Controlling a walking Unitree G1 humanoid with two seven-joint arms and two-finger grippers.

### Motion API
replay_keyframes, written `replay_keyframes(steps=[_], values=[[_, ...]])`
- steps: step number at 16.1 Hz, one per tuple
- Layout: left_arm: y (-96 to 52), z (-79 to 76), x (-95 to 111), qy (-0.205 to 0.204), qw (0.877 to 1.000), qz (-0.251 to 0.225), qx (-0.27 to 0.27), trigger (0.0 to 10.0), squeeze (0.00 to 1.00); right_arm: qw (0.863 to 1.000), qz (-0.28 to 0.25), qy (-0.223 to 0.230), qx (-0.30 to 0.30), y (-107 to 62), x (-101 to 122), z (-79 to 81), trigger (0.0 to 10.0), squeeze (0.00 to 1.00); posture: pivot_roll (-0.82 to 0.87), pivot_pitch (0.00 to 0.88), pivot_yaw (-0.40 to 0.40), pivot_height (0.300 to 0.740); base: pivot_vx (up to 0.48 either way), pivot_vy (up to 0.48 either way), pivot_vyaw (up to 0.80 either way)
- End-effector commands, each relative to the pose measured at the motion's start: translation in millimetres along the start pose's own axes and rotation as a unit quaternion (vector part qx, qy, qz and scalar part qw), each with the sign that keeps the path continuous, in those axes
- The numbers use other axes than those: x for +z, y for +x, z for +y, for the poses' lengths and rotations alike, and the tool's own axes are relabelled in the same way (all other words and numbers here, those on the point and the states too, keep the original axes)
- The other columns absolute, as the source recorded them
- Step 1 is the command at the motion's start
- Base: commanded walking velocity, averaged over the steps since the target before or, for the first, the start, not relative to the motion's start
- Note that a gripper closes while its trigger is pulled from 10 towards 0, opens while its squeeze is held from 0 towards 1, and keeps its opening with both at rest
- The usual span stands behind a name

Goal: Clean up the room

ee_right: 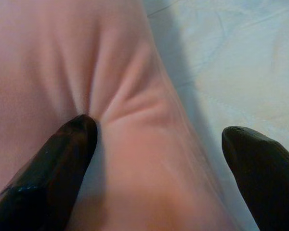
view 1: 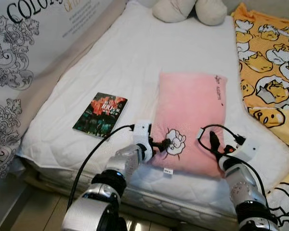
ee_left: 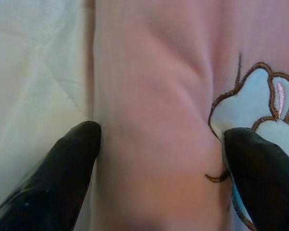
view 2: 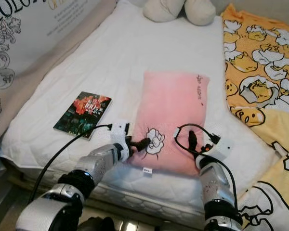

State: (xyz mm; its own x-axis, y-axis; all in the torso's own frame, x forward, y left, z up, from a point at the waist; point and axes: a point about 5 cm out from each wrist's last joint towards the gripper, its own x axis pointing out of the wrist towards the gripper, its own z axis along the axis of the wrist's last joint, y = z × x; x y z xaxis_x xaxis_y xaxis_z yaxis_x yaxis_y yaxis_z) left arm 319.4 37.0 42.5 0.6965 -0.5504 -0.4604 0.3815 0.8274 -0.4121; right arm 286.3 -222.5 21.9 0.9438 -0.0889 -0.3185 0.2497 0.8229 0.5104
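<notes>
The pink pillow is laid flat on the white mattress, near its front edge, w/ a paperback book well off its left side and a yellow egg-print blanket off its right. The pillow's being straddled at both near corners, prob so it can be lifted evenly. The left gripper is spread open at the pillow's left edge, one finger on the sheet side, the other on the embroidered bunny. The right gripper is also open across the pillow's right edge, one fingertip pressed into the fabric, nothing clamped yet.
</notes>
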Motion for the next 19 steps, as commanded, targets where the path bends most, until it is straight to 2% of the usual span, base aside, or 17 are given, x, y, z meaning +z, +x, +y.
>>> replay_keyframes(steps=[1,3,4,5,7,10,15,18,19], values=[[19.7,-68.5,9,0.005,0.997,-0.001,-0.079,0.0,0.00,1.000,0.024,0.004,0.003,-0.7,-9,3.9,0.0,0.00,-0.09,0.060,0.006,0.740,0.000,0.000,0.00],[20.4,-68.8,10,-0.006,0.997,-0.002,-0.076,0.0,0.00,1.000,0.027,0.008,0.002,-1.8,-11,3.4,0.0,0.00,-0.10,0.058,0.004,0.740,0.000,0.000,0.00],[20.6,-68.8,9,0.002,0.997,-0.003,-0.081,0.0,0.00,1.000,0.029,0.010,0.002,-2.9,-12,2.8,0.0,0.00,-0.10,0.055,0.002,0.740,0.000,0.000,0.00],[20.5,-67.7,6,0.020,0.996,0.001,-0.083,0.0,0.00,0.999,0.031,0.011,0.004,-4.6,-14,2.1,0.0,0.00,-0.10,0.055,0.002,0.740,0.000,0.000,0.00],[19.1,-64.3,-6,0.081,0.992,0.021,-0.093,0.0,0.00,0.999,0.040,0.014,0.001,-8.3,-20,0.8,0.0,0.00,-0.09,0.051,-0.002,0.740,0.000,0.000,0.00],[19.0,-62.8,-9,0.048,0.995,0.016,-0.084,0.0,0.00,0.999,0.051,0.011,-0.001,-13.1,-29,-0.9,0.0,0.00,-0.10,0.048,-0.003,0.740,0.000,0.000,0.00],[19.2,-62.4,-1,0.041,0.995,-0.006,-0.093,0.0,0.00,0.997,0.068,0.010,-0.018,-16.7,-35,-10.2,0.0,0.00,-0.10,0.022,0.004,0.740,0.000,0.000,0.00],[19.6,-63.3,1,0.023,0.996,-0.023,-0.086,0.0,0.00,0.996,0.082,0.010,-0.031,-19.8,-43,-15.4,0.0,0.00,-0.11,0.023,0.002,0.740,0.000,0.000,0.00],[19.6,-62.3,7,0.038,0.995,-0.035,-0.081,0.0,0.00,0.996,0.079,0.006,-0.031,-17.6,-42,-14.3,0.0,0.00,-0.10,0.004,-0.001,0.740,0.000,0.000,0.00]])
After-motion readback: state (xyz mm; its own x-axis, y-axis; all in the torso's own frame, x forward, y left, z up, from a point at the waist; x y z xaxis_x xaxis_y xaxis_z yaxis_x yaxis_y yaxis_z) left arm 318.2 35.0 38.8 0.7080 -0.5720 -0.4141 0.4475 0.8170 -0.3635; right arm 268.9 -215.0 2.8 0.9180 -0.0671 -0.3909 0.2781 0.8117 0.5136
